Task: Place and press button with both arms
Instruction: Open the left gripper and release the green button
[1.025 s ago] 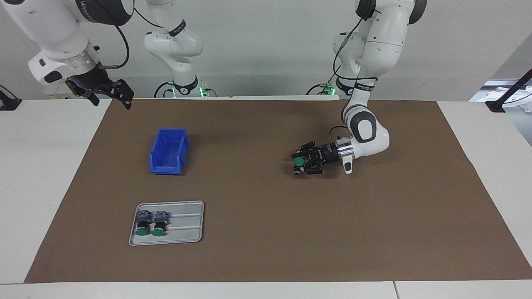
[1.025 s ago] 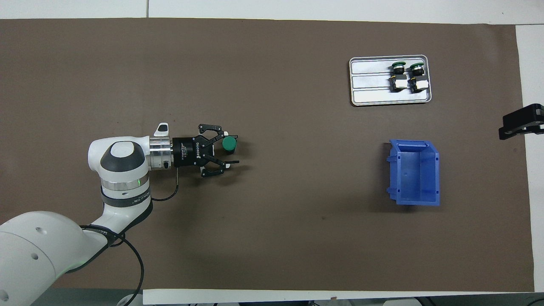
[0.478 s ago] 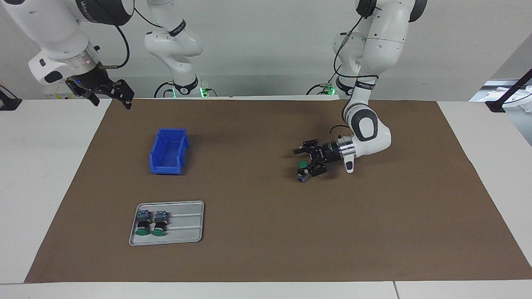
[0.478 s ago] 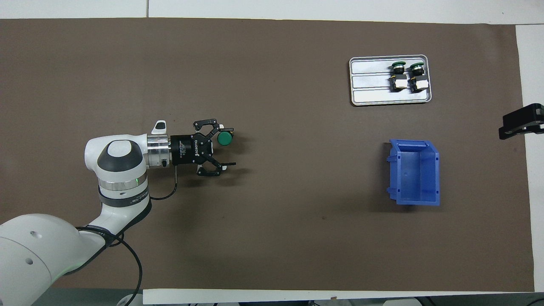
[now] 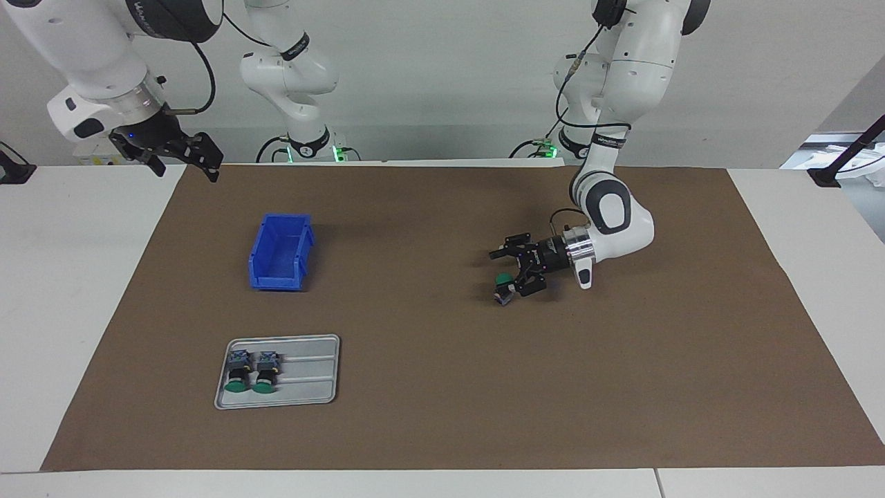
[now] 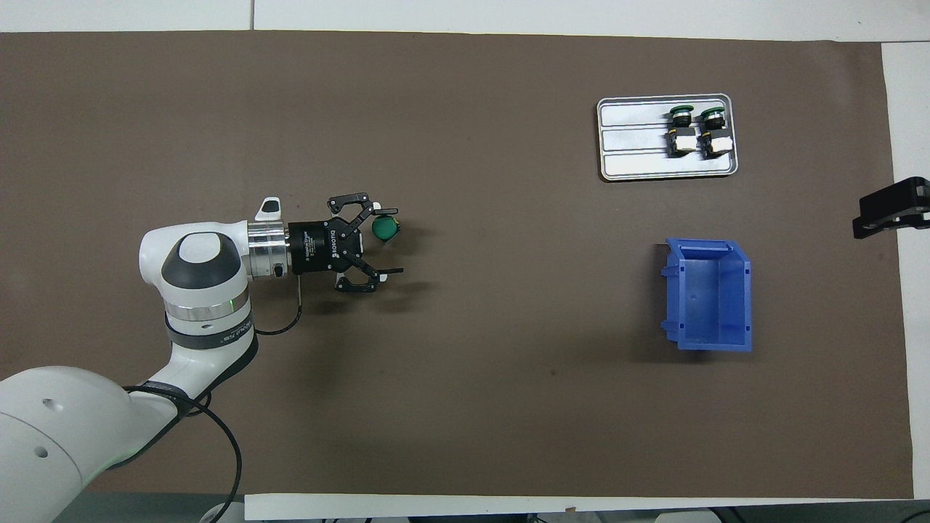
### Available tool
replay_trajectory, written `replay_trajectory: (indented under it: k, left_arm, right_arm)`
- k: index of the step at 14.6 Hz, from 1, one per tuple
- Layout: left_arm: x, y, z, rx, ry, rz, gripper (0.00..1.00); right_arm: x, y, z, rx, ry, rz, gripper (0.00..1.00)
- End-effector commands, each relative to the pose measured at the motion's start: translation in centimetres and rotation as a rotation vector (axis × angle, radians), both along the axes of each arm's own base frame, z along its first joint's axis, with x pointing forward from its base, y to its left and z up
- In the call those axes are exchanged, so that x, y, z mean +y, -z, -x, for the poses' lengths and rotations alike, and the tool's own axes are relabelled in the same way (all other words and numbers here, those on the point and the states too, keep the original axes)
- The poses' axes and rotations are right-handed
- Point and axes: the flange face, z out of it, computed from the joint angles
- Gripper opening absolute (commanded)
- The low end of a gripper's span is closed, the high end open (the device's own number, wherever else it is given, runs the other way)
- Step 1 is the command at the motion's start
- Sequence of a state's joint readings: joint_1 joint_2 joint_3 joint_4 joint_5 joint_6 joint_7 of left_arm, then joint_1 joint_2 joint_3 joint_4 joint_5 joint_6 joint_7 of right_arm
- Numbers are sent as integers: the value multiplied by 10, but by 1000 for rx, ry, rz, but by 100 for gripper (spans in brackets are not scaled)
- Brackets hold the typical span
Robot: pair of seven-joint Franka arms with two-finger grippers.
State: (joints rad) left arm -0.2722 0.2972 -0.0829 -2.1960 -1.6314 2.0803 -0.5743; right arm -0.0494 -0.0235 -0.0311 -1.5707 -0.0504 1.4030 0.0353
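Left tool (image 5: 515, 268) low over the brown mat toward the left arm's end of the tabletop (image 5: 97, 277), lying near horizontal, fingers spread wide and gripping nothing.

Button (image 6: 385, 228) stands on the mat, released. It sits just at the tip of one finger (image 6: 381, 211) of the left tool, off the tool's centre line, toward the side farther from the robots. Contact with that fingertip: cannot tell, the two look touching or nearly so.

Button's long axis: roughly vertical, green cap up, terminal block on the mat. In the facing view it may lean a little; not sure.

Judgement: placing looks done; pressing is next. The press must come down along that vertical axis onto the cap. Left arm is by far the nearer one.

Right tool (image 5: 181, 153) waits raised over the mat's edge at the right arm's end, fingers spread, empty, well apart from the button.

Farther out: blue bin (image 6: 708, 294), then tray (image 6: 632, 163) holding two more buttons (image 6: 696, 131) lying on their sides.
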Motion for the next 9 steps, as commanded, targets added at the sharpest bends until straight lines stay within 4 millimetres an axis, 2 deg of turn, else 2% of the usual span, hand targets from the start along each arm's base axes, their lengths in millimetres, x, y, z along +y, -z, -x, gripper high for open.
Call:
replay_trajectory:
  k: [1, 5, 9]
  left_arm:
    - [1, -19, -8, 17, 8, -42, 100]
    - [7, -59, -11, 17, 39, -100, 100]
    - [11, -105, -22, -43, 114, -264, 100]
  right_arm:
    - [-2, 1, 4, 3, -19, -2, 99]
    - [-1, 1, 4, 3, -21, -2, 99]
    - [-2, 1, 4, 3, -19, -2, 99]
